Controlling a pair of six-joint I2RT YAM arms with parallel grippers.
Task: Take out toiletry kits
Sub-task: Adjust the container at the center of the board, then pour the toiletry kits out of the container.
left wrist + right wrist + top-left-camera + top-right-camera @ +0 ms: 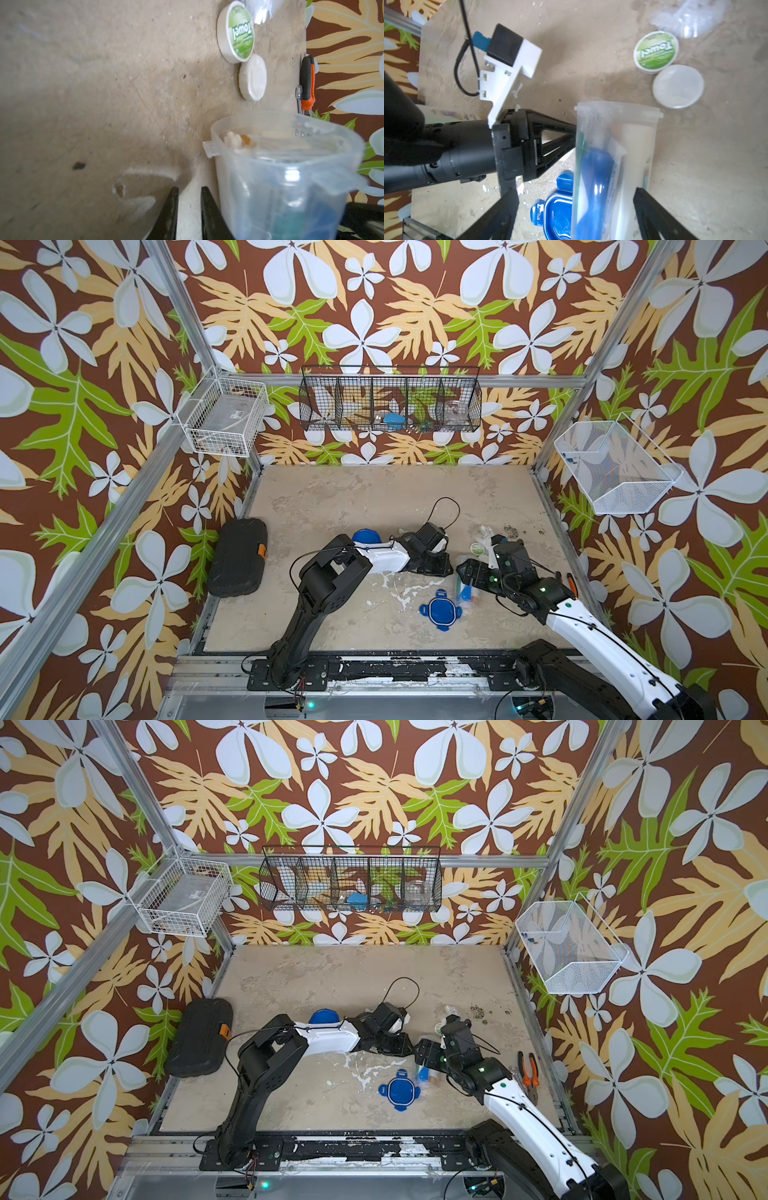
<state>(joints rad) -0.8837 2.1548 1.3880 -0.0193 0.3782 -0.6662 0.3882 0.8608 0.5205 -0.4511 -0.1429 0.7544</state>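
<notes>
The green tin (655,52) is lying outside, while the blue bottle (596,166) and white tube (635,145) are sitting inside the clear jar (618,108), between the jaws of the released right gripper (575,190), with the part-open, empty left gripper (572,135) touching the jar wall.

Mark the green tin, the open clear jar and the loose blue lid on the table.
green tin (656,49), right wrist view, middle of label
clear jar (618,110), right wrist view, open rim
blue lid (441,611), a top view, centre of lid
</notes>
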